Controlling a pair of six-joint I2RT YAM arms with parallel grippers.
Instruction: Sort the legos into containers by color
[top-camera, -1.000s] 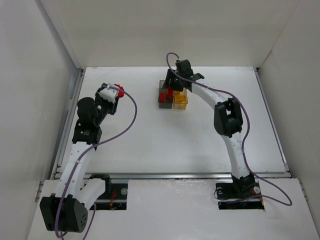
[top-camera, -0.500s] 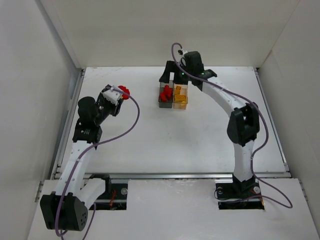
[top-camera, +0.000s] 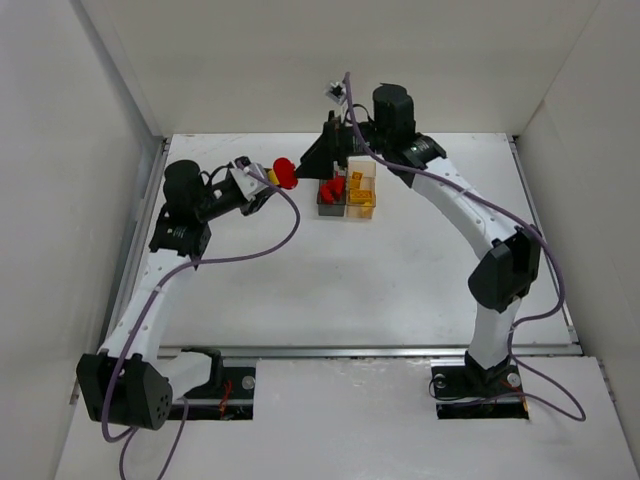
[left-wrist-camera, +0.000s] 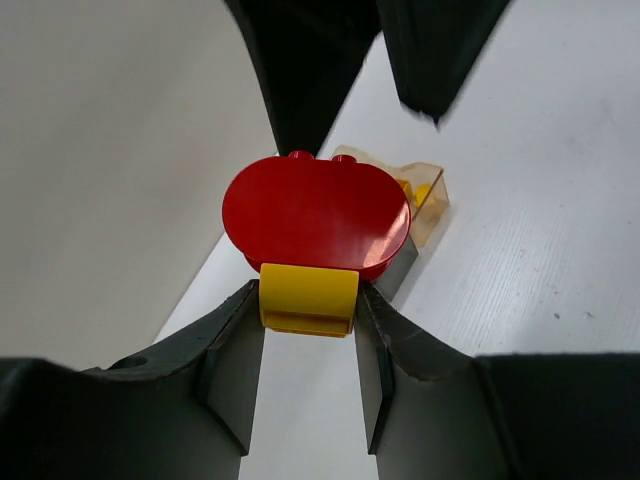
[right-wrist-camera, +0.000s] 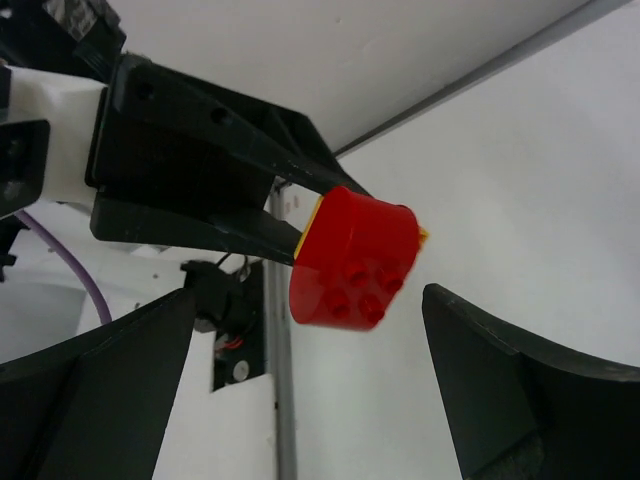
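Observation:
My left gripper (top-camera: 270, 181) is shut on a yellow brick (left-wrist-camera: 308, 297) that has a rounded red brick (left-wrist-camera: 315, 213) stuck to it, and holds the pair (top-camera: 284, 173) in the air just left of the bins. My right gripper (top-camera: 312, 160) is open and faces that piece; its jaws stand either side of the red brick (right-wrist-camera: 355, 258) without touching it. The dark grey bin (top-camera: 322, 207) holds red bricks (top-camera: 332, 187). The joined amber bin (top-camera: 371, 208) holds yellow bricks (top-camera: 355, 180). The amber bin also shows in the left wrist view (left-wrist-camera: 432, 200).
White enclosure walls stand close behind the bins and along the left and right sides. A metal rail (top-camera: 370, 350) runs along the near edge of the table. Purple cables hang from both arms.
My left arm swung right, carrying the red-and-yellow piece from the far left toward the bins. My right arm rose off the bins and turned its open gripper left to face the piece.

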